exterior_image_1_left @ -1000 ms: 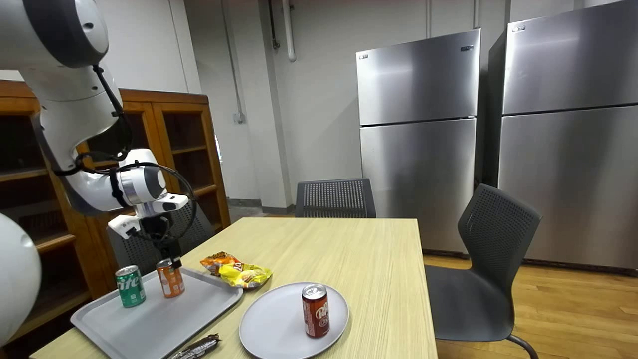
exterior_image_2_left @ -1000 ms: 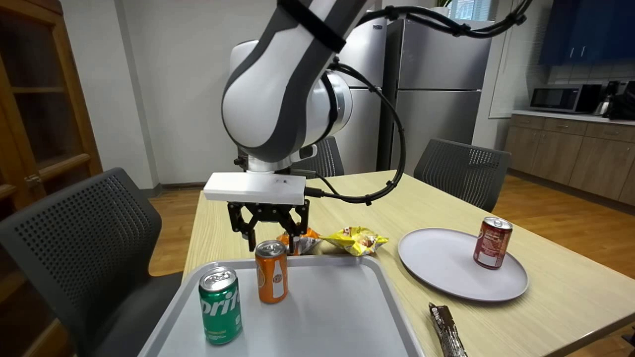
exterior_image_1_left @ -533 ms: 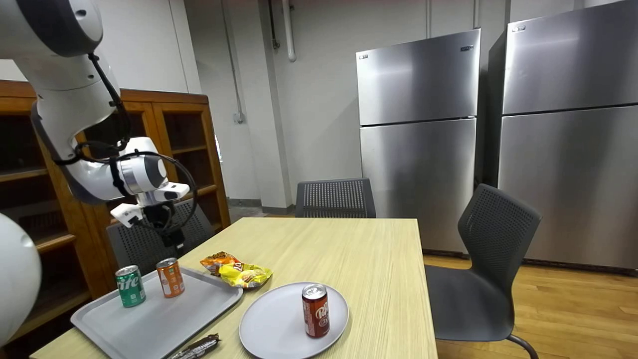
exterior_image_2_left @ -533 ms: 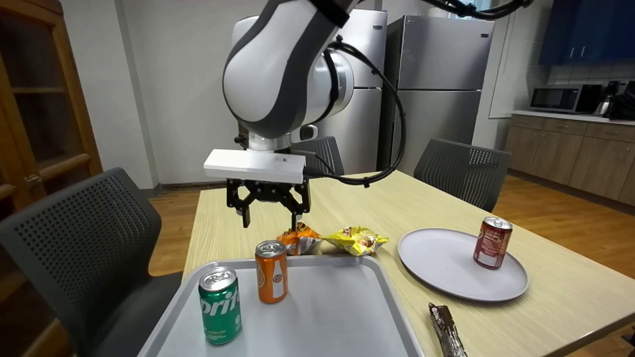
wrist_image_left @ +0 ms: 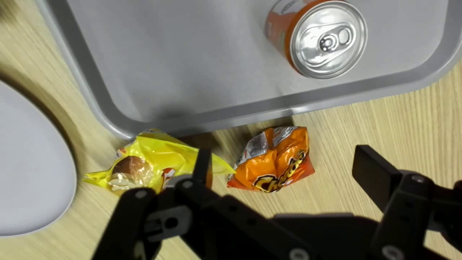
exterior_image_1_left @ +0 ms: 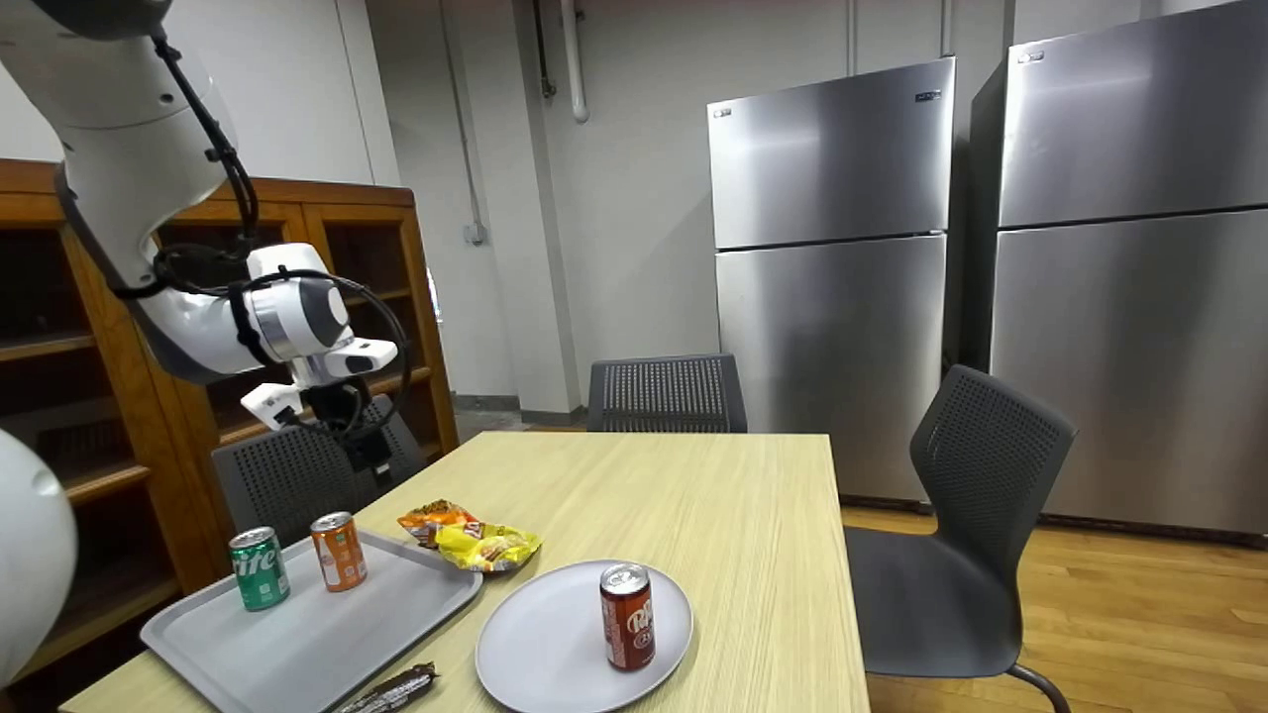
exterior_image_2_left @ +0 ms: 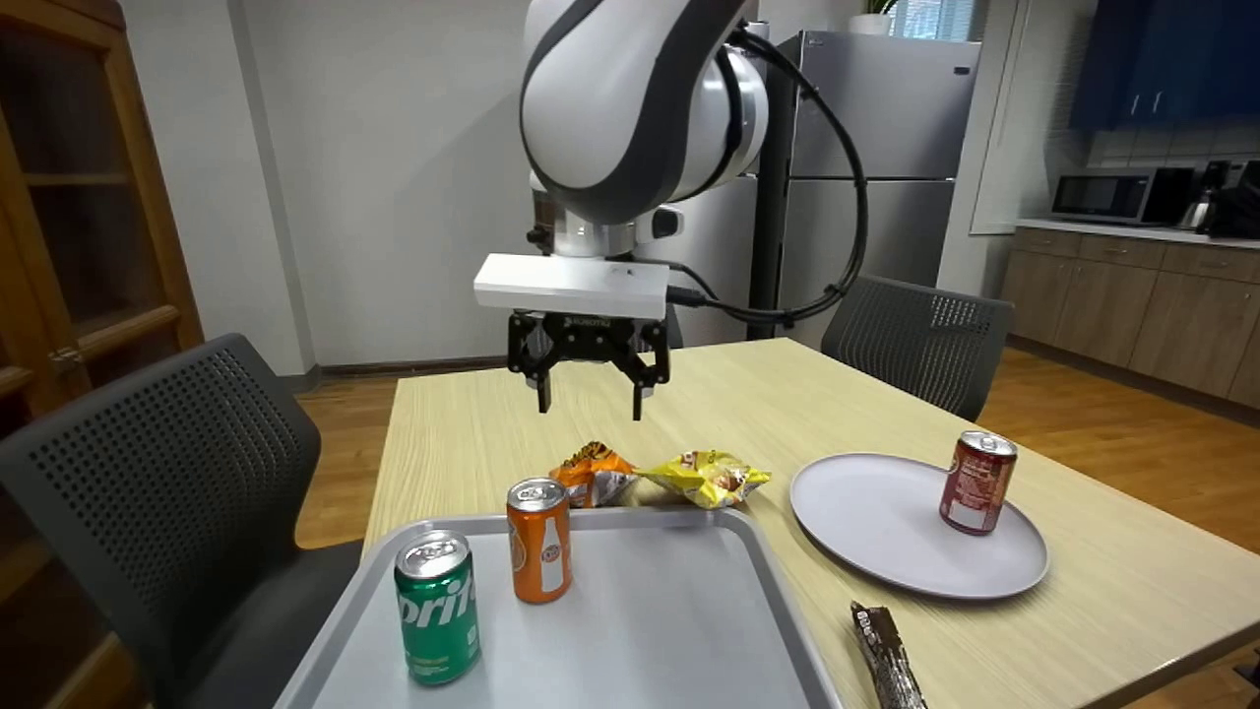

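My gripper (exterior_image_2_left: 591,412) hangs open in the air above the table, nothing between its fingertips. In the wrist view its spread fingers (wrist_image_left: 375,177) frame an orange Cheetos bag (wrist_image_left: 276,159) lying below on the wood. Beside it lies a yellow snack bag (wrist_image_left: 151,159), partly covered by the other finger. An orange can (exterior_image_2_left: 538,542) stands upright on the grey tray (exterior_image_2_left: 650,611), apart from the gripper. The green Sprite can (exterior_image_2_left: 436,611) is upright on the same tray; both exterior views show it, but the wrist view does not.
A round light plate (exterior_image_2_left: 876,512) bears a dark red Dr Pepper can (exterior_image_2_left: 977,483). A brown-wrapped bar (exterior_image_2_left: 886,655) lies on the table between tray and plate. Dark chairs (exterior_image_1_left: 951,555) stand round the table, and a wooden cabinet (exterior_image_1_left: 282,218) is behind the arm.
The gripper was low at the orange can's top a second ago. Its fingers have spread wider and it has risen away, then shifted toward the table's middle. The can stays standing on the tray.
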Robot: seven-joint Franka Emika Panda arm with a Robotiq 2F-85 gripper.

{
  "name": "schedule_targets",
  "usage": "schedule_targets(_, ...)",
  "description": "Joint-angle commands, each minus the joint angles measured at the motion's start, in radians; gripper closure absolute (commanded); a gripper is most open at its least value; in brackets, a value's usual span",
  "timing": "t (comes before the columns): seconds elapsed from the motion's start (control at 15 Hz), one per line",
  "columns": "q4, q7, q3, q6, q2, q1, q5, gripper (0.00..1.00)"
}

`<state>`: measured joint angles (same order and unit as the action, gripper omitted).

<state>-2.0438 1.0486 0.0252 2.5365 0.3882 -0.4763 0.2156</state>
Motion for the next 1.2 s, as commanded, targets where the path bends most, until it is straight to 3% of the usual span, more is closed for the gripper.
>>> schedule_targets(0.0,-0.113,-0.01,0.007,-0.005,-0.108,0.04,0.032,0.0)
schedule_targets(1.13,-0.51,-0.187,0.011,0.048,-0.446,0.303,-0.005,0.0)
